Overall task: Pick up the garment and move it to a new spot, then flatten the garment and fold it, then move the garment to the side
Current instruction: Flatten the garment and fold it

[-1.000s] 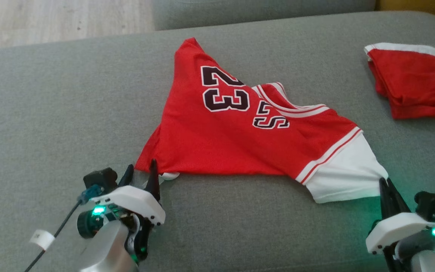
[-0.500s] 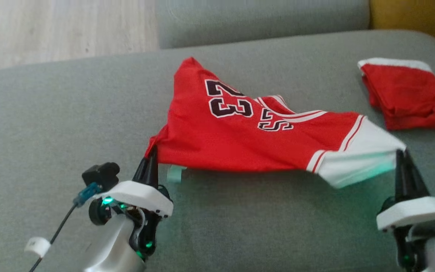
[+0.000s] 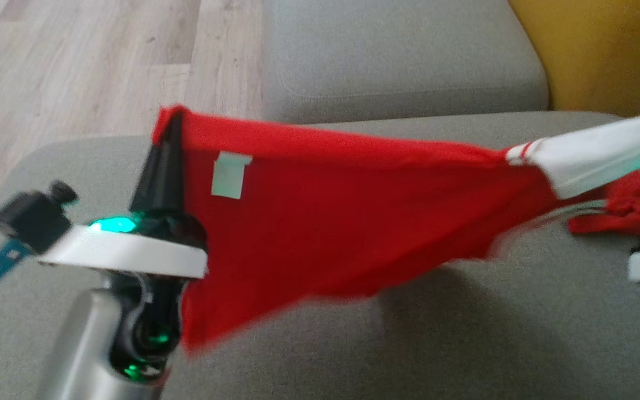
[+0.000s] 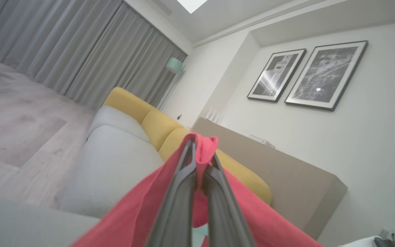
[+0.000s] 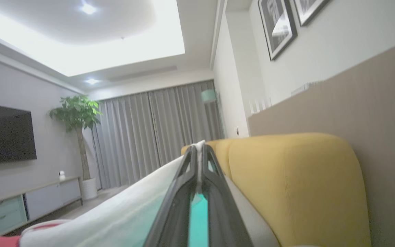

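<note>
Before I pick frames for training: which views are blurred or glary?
Head view: garment lower edge smeared by motion, green glow on its white sleeve. Left wrist view: red cloth near the lens is soft. Right wrist view: ceiling light blown out white.

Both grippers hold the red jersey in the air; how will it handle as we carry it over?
Likely floppy: the jersey sags between the left gripper and right gripper, its lower edge hanging low over the cushion. Probably light, since thin pinches on the corners hold it. It may swing or drag.
</note>
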Controlling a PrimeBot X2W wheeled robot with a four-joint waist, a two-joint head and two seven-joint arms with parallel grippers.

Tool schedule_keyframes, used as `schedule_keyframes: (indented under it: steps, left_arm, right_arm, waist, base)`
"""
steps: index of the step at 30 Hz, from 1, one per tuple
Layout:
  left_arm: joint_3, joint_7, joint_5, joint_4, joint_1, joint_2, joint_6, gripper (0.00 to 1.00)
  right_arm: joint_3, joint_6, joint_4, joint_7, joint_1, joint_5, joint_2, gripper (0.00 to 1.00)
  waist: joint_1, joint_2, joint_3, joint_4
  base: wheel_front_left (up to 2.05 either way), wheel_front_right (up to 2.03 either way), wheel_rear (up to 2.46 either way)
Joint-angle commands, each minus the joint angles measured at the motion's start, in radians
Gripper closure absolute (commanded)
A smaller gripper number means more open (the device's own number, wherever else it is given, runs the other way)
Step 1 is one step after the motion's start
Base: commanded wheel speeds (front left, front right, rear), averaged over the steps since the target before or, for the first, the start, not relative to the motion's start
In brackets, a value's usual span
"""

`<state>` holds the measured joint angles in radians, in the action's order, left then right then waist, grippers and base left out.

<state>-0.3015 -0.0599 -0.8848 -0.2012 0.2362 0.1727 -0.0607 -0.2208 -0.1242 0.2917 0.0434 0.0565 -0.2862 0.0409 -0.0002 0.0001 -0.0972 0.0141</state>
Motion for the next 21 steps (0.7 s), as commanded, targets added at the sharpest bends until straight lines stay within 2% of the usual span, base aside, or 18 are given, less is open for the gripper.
schedule_keyframes:
  steps: [1, 6, 12, 18, 21]
  left_arm:
    - [0.054, -0.041, -0.012, -0.101, 0.076, 0.032, -0.026, 1.0]
    - [0.061, -0.163, -0.006, -0.228, 0.173, 0.091, -0.078, 1.0]
    - [0.046, -0.248, 0.0, -0.228, 0.25, 0.119, -0.109, 1.0]
    - [0.059, -0.258, -0.009, -0.082, 0.302, 0.113, -0.12, 1.0]
    - [0.079, -0.245, 0.025, 0.083, 0.446, 0.13, -0.11, 1.0]
  right_arm:
    - [0.018, -0.007, 0.086, 0.021, 0.089, -0.005, 0.009, 1.0]
    - [0.014, -0.007, 0.201, 0.088, 0.144, 0.004, 0.009, 1.0]
    - [0.014, -0.007, 0.227, 0.17, 0.188, 0.014, 0.011, 1.0]
    - [0.06, -0.007, 0.048, 0.205, 0.311, 0.012, 0.037, 1.0]
    - [0.114, -0.007, -0.15, 0.183, 0.533, 0.029, 0.077, 1.0]
  waist:
    - [0.0002, -0.0001, -0.011, 0.0]
    - [0.0002, -0.0001, -0.017, 0.0]
    - [0.0002, -0.0001, 0.022, -0.001]
    - [0.0002, -0.0001, 0.128, -0.01]
    - [0.0002, -0.0001, 0.248, -0.03]
  base:
    - [0.0, 0.0, 0.0]
    - [0.0, 0.0, 0.0]
    - [0.0, 0.0, 0.0]
    - [0.0, 0.0, 0.0]
    - [0.0, 0.0, 0.0]
